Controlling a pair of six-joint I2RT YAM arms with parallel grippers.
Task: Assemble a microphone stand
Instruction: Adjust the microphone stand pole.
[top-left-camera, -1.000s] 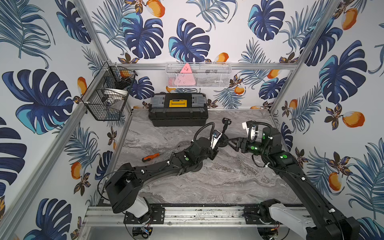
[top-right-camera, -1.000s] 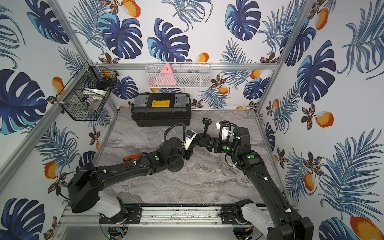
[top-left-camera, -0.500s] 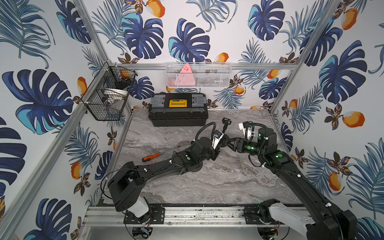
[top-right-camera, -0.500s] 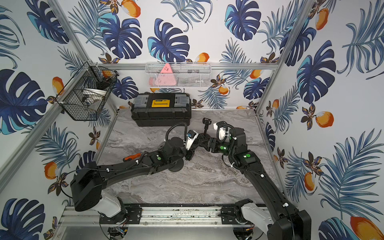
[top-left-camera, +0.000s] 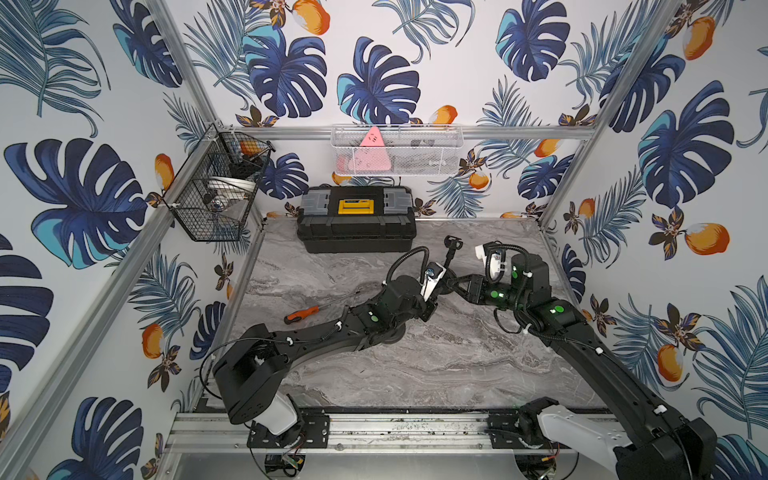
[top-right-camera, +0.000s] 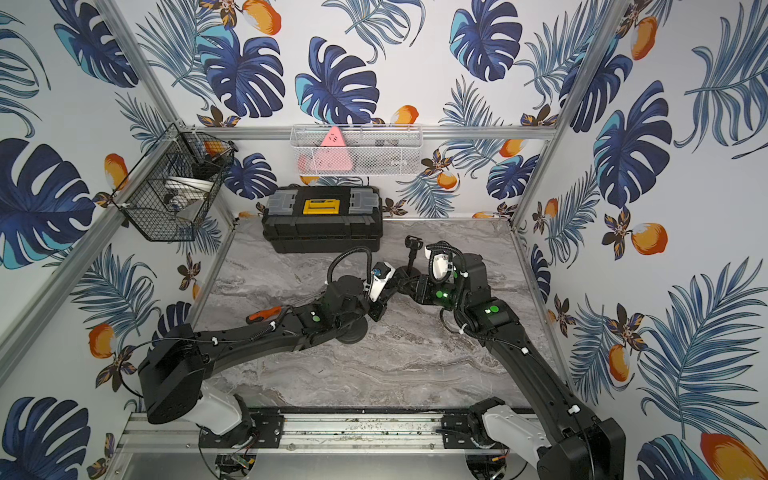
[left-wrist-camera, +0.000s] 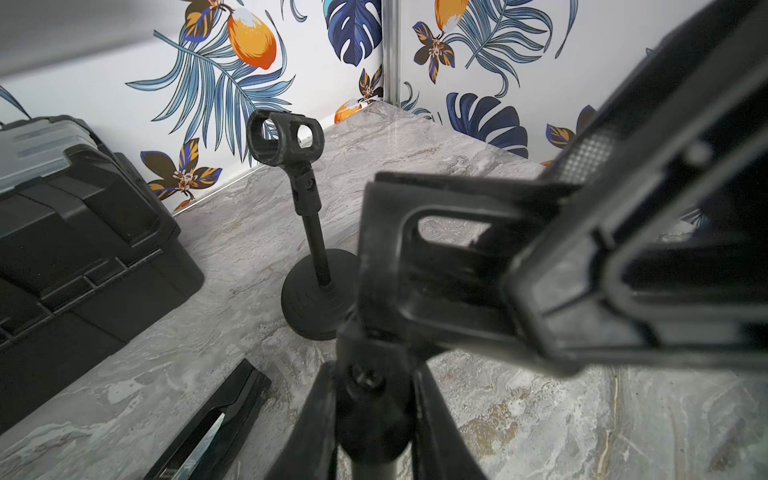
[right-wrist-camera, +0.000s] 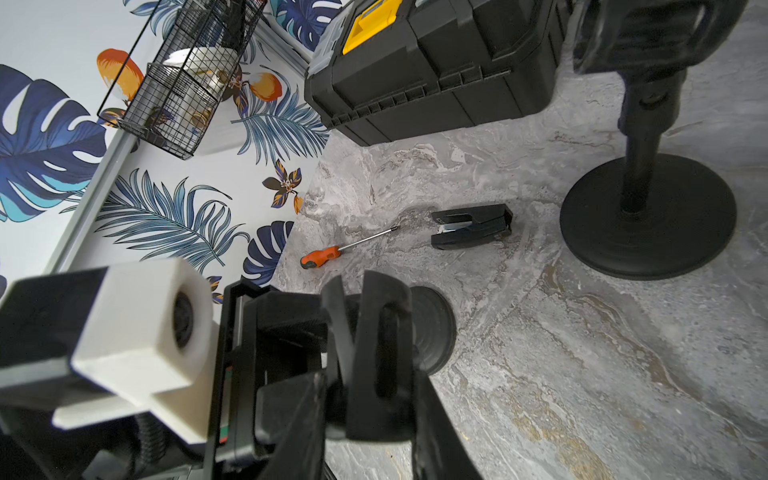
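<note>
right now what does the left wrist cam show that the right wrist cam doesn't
Only left wrist: the mic clip, sharp and whole, and the enclosure's corner post. Only right wrist: the orange screwdriver and the wire basket. Both: the stand's round base, the black toolbox, the stapler.

We see the stand (right-wrist-camera: 646, 216) upright on the table (right-wrist-camera: 582, 374), the toolbox (right-wrist-camera: 436, 62) near it. A basket (right-wrist-camera: 178, 83) hangs on the wall. A screwdriver (right-wrist-camera: 332, 251) lies with its tip near a stapler (right-wrist-camera: 471, 226). Close up, the left hand (right-wrist-camera: 361, 332) shows fingers nearly together; whether they pinch anything, we cannot tell.
</note>
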